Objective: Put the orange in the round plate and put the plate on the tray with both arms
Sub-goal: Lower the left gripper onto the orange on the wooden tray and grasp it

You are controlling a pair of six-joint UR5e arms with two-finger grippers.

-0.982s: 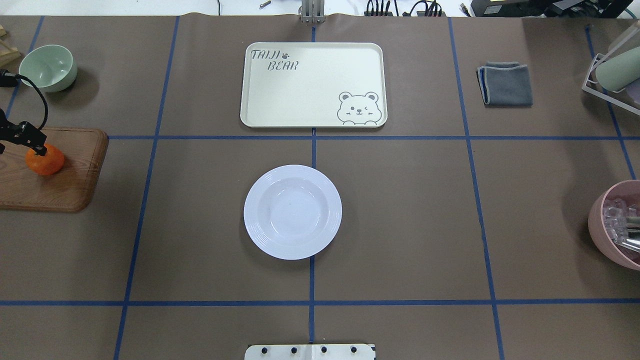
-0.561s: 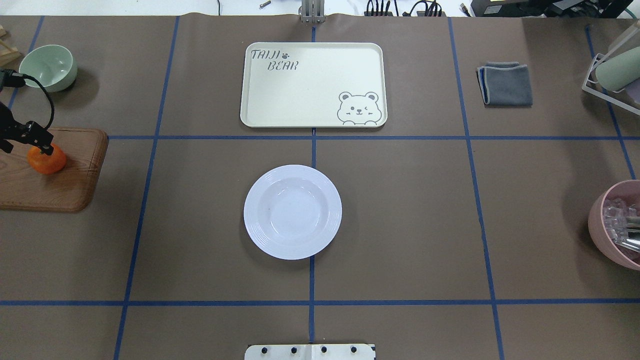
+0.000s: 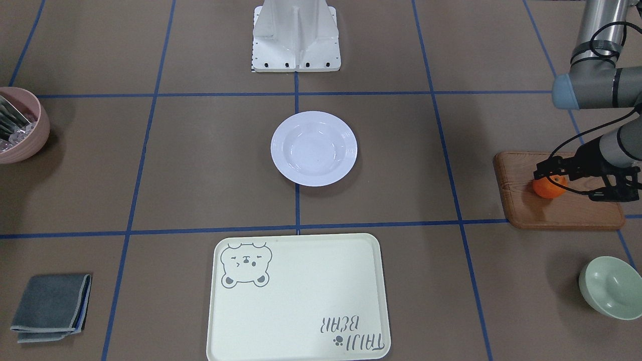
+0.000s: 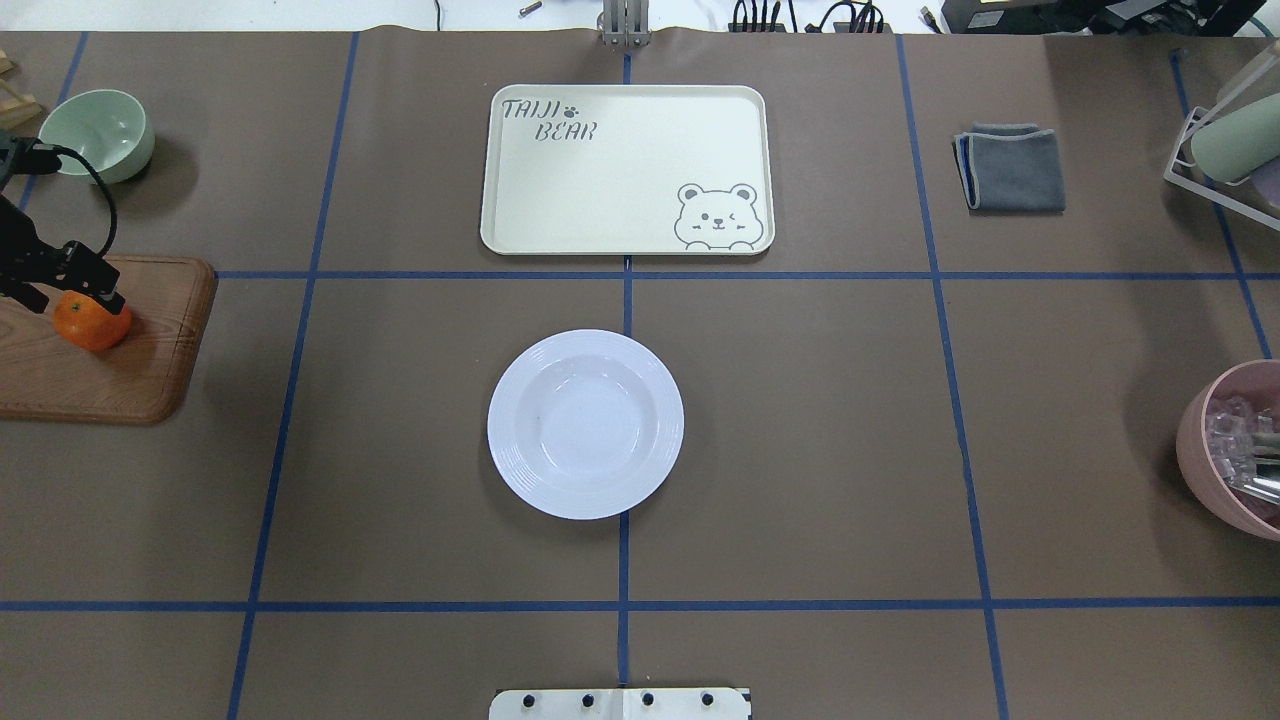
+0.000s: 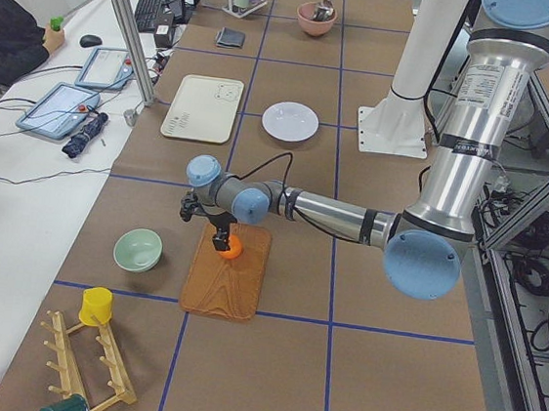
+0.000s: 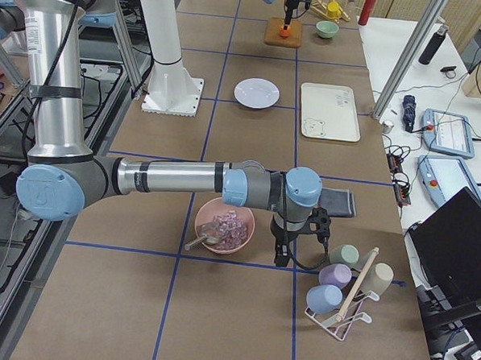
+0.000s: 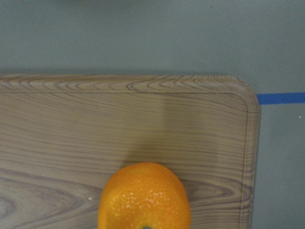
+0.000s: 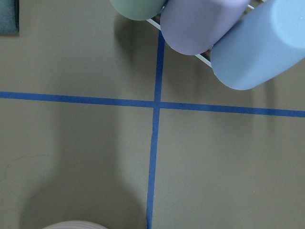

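Now left gripper (image 4: pixel 75 293) straddling small bright-orange mandarin (image 4: pixel 95 328), overhead view's left edge; grasp impossible to tell; glossy white round plate (image 4: pixel 585 424) lying rightward, frame centre.

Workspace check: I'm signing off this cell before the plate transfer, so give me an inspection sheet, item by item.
Surface: brown tabletop with blue tape grid.
Job's things: small bright orange on brown wooden board; glossy white round plate and pale cream bear tray both empty, apart.
Clutter: pale green bowl, folded grey cloth, pink bowl, cup rack.
Grippers: left gripper at the orange, grip unclear; right gripper by the pink bowl, state unclear.
Cables: black cable loops off the left wrist.
Surroundings: seated person at a side desk with tablets.
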